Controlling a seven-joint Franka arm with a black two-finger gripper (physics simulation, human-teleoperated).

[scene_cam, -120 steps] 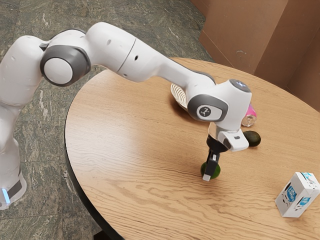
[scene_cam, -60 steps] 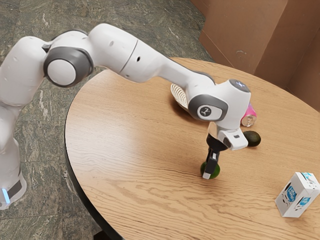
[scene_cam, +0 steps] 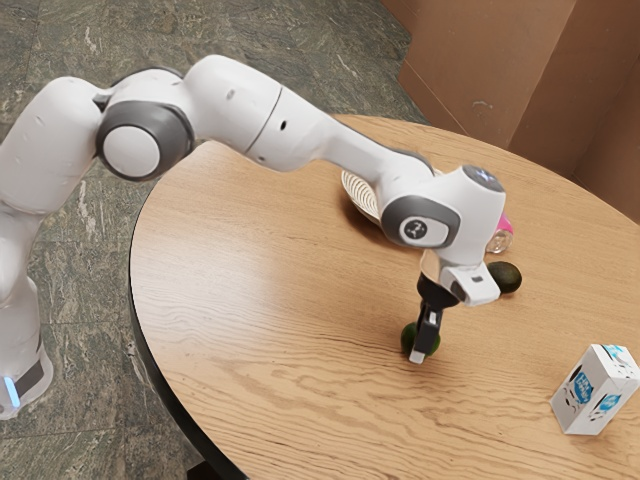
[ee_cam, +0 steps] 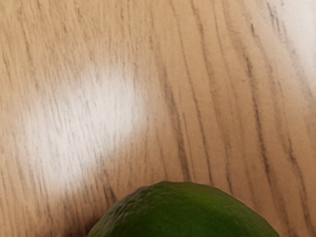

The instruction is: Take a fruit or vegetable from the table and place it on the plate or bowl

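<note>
A green lime (scene_cam: 410, 338) lies on the round wooden table (scene_cam: 260, 300), toward its front. My gripper (scene_cam: 426, 342) has come down over it, open: one black finger stands in front of the lime and the other is hidden behind it. In the wrist view the lime (ee_cam: 182, 210) bulges up just under my hand, resting on the wood. A dark avocado (scene_cam: 507, 277) lies to the exterior view's right of the gripper. A white ribbed bowl (scene_cam: 356, 190) sits farther back, mostly hidden behind my forearm.
A pink can (scene_cam: 500, 232) lies on its side between the bowl and the avocado. A white and blue carton (scene_cam: 594, 388) stands near the front right edge. Brown cardboard walls (scene_cam: 500, 60) rise behind the table.
My hand has sunk a little and shifted toward the exterior view's right, bringing the fingers lower around the lime. The lime has stayed where it was.
</note>
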